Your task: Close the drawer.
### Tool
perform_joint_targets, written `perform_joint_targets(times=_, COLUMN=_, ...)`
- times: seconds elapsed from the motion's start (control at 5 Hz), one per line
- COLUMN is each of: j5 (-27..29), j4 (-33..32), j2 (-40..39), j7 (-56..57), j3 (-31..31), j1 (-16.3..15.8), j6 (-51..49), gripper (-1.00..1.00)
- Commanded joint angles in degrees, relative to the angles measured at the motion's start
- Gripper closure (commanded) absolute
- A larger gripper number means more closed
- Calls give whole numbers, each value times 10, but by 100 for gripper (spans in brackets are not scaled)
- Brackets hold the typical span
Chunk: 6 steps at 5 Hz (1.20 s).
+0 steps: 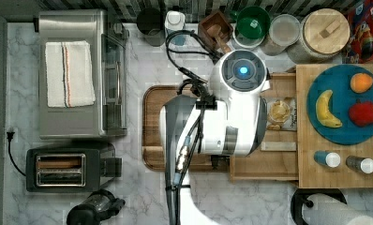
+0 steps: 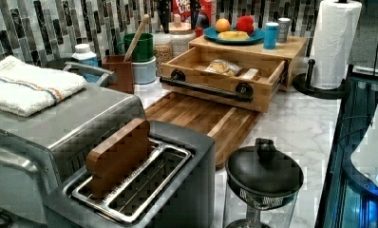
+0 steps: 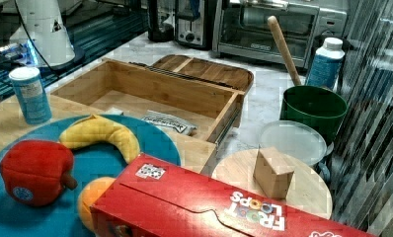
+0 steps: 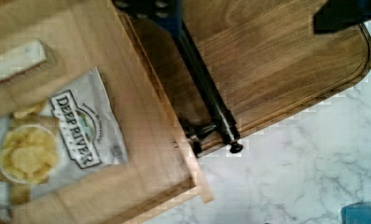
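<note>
Fingers (image 4: 346, 16) of the gripper (image 4: 246, 11) are spread wide and hold nothing, one just over the handle (image 4: 207, 98). Drawer (image 2: 215, 90) stands pulled far out, upper centre of the left view, chips (image 2: 222, 67) inside. Judging by this, the whole push remains.

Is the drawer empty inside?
No, the drawer holds a chip bag and a small pale block.

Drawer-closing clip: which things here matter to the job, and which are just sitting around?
Part of the job:
drawer, pulled open
its black handle bar
chip bag lying inside

Just lying about:
cutting board
blue plate of fruit
toaster
toaster oven
paper towel roll
</note>
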<state>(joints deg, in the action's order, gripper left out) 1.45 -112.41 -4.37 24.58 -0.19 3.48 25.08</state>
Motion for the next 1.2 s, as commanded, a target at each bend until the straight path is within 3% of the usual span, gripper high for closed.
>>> perform_joint_targets(times=0.2, j5=46, j4=-28, j2=-20, j7=59, j3=78, j1=-50, j6=-12, gripper=100)
perform_joint_targets(times=0.8, j5=20, j4=-57, j2=-101, j7=137, j3=79, j1=-26, j6=78, gripper=100)
perform_joint_targets(times=1.2, j5=-3, j4=-82, j2=-96, j7=135, j3=76, j1=-21, j6=89, gripper=100)
